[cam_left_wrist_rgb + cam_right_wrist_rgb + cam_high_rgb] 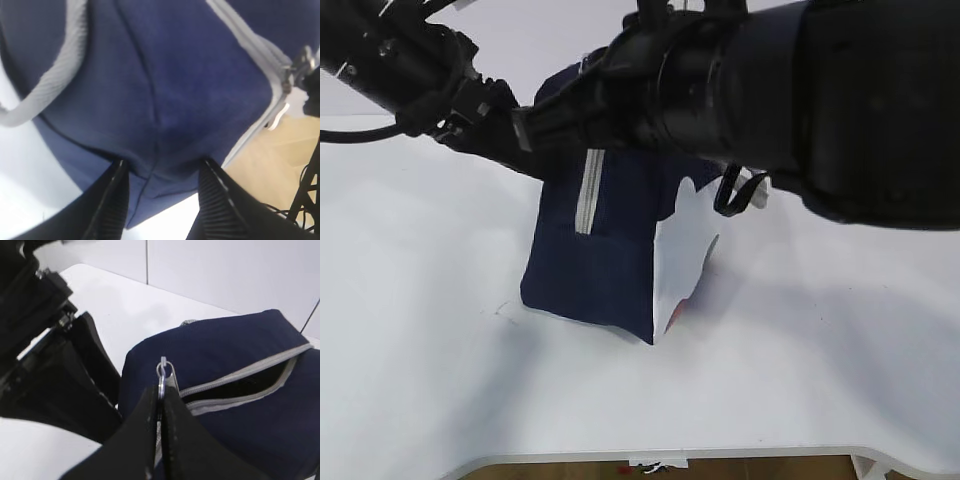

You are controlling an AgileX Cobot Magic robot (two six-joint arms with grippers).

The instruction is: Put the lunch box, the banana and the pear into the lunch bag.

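The navy lunch bag (600, 270) stands on the white table, and both arms crowd over its top. My left gripper (164, 165) has its fingers on either side of the upper edge of the lunch bag (165, 90), pressing the creased fabric between them. My right gripper (162, 390) is shut on the metal zipper pull (164, 369) at the end of the grey zipper (240, 382), which gapes partly open across the lunch bag (225, 355). The lunch box, the banana and the pear are out of view.
The white table (420, 350) spreads all round the bag, with its front edge (670, 455) near the bottom. A grey webbing handle (55, 80) hangs down the bag's side. A black cable loop (735, 195) dangles under the right arm.
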